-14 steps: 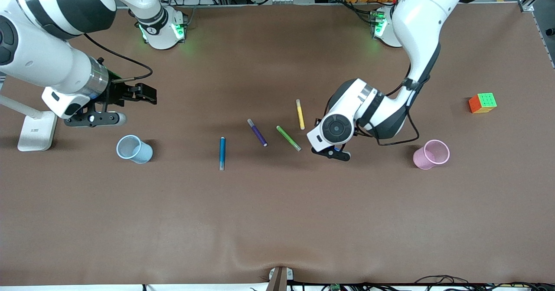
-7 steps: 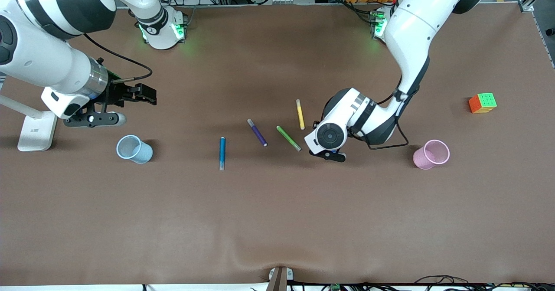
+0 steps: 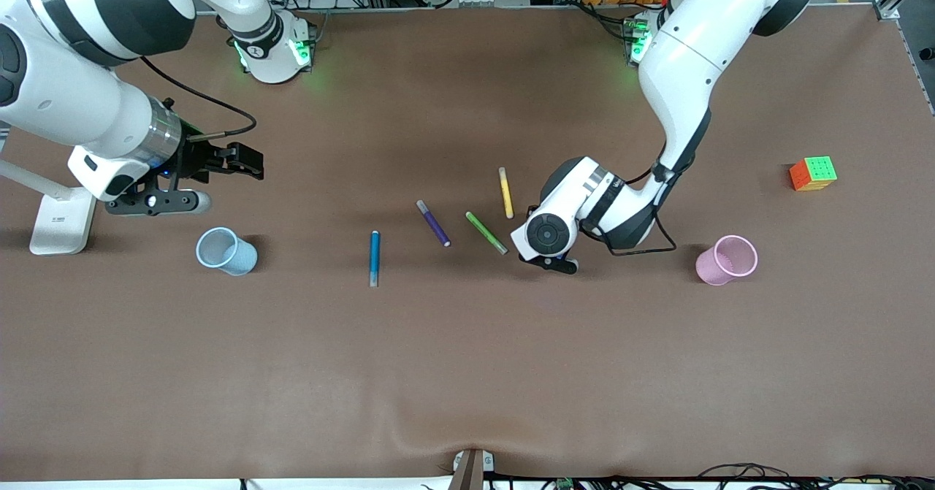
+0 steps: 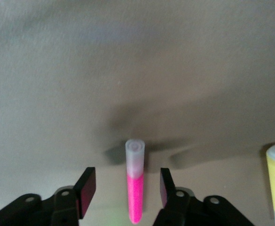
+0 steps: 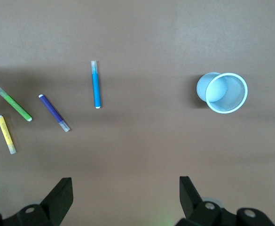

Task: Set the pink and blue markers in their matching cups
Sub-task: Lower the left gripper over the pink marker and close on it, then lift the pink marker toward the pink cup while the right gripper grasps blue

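The pink marker (image 4: 135, 188), magenta with a pale end, lies on the table between the open fingers of my left gripper (image 4: 126, 183); neither finger touches it. In the front view the left hand (image 3: 553, 261) hides it. The blue marker (image 3: 375, 257) lies flat mid-table, also in the right wrist view (image 5: 96, 84). The light blue cup (image 3: 226, 250) stands toward the right arm's end. The pink cup (image 3: 725, 259) stands toward the left arm's end. My right gripper (image 3: 256, 163) hangs open and empty over the table beside the blue cup (image 5: 222, 92).
Purple (image 3: 433, 223), green (image 3: 486, 232) and yellow (image 3: 505, 192) pens lie between the blue marker and the left hand. A colour cube (image 3: 813, 173) sits near the left arm's end. A white stand base (image 3: 62, 220) sits at the right arm's end.
The left hand has shifted a little toward the pens and come down around the pink marker. The right arm has not moved.
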You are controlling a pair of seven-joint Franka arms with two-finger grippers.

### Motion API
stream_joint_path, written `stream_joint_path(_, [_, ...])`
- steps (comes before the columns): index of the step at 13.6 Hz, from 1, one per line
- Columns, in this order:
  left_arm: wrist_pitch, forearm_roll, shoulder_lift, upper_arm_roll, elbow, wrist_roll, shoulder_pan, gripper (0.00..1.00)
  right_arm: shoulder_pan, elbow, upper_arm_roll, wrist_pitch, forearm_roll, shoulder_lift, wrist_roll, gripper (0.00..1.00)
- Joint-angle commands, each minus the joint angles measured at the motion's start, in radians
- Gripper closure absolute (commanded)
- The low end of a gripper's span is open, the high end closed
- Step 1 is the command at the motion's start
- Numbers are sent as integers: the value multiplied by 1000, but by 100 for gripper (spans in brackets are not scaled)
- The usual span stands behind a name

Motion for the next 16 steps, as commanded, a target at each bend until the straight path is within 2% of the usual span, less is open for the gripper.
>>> stream_joint_path(1, [55,40,28,8,10,13,-12,48,5,5,2,22,11,24,14,0])
stream_joint_path(2, [55,40,30,8,10,13,-13,51,8,5,2,25,12,25,14,0])
stream_joint_path(5, [54,40,22,6,-4,13,-10,73,13,5,2,42,14,32,16,0])
stream_joint_path(6, [54,40,21,6,-4,13,-12,74,21,5,3,45,14,38,16,0])
stream_joint_path(7, [51,40,21,6,-4,13,-12,79,28,5,3,51,14,42,16,0])
stream_joint_path(9, [46,42,16,6,-4,18,-10,99,41,7,3,60,14,65,36,0])
stream_joint_path(11, [40,42,-14,5,7,50,3,100,71,13,3,100,15,90,39,0])
stream_joint_path(13, [6,43,-105,9,28,89,28,100,114,16,3,138,15,128,92,0])
stream_joint_path(16, [-38,44,-229,8,29,243,160,100,162,21,3,222,14,199,123,0])
